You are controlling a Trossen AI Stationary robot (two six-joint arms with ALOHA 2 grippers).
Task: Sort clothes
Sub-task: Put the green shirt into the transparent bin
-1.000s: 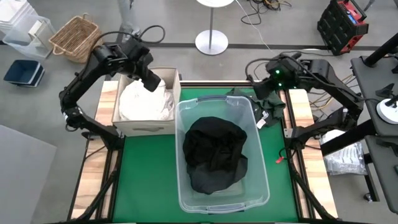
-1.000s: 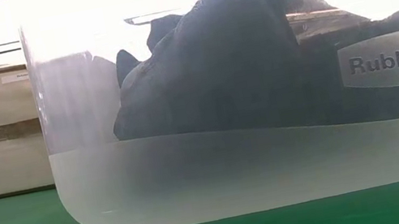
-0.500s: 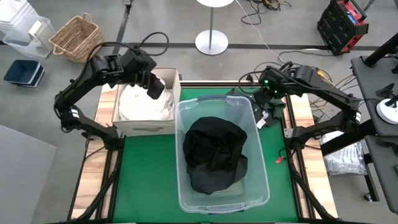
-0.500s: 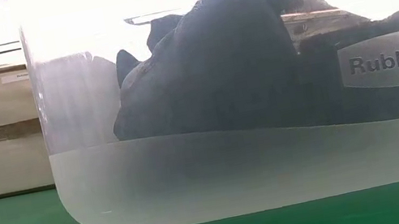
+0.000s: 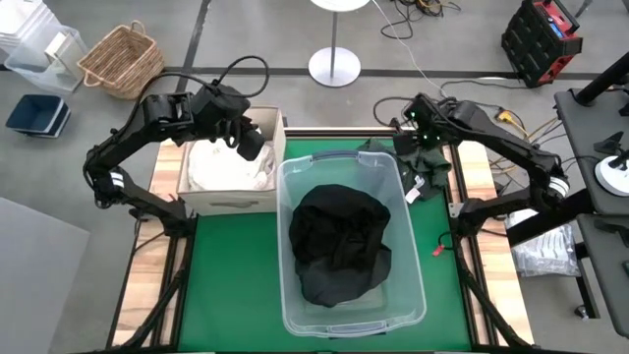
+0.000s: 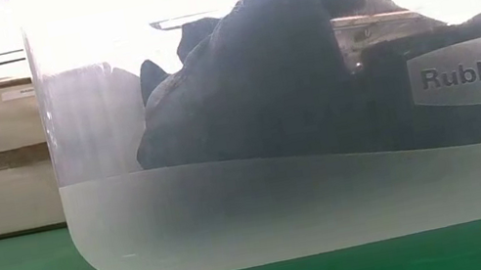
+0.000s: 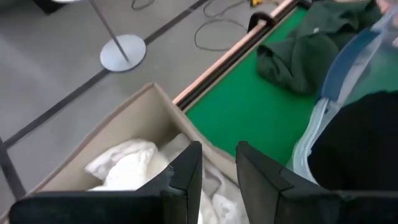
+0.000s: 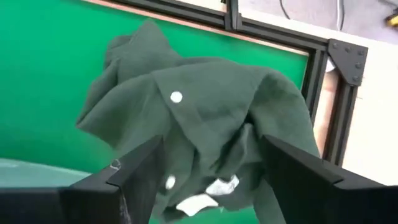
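Counter (image 5: 226, 285) covered in green matting, wooden strips along both side edges. Clear tub (image 5: 418, 295) at its centre holds black clothes (image 5: 339, 246). Cardboard box (image 5: 228, 202) at the far left corner holds white clothes (image 5: 221, 162). Dark green garment (image 8: 205, 118) lies heaped at the far right corner. Left gripper (image 7: 217, 171) over the box, jaws nearly together, empty. Right gripper (image 8: 205, 165) above the green garment, jaws spread. Grey floor beyond: wicker basket (image 5: 120, 59), round stand base (image 5: 334, 67).
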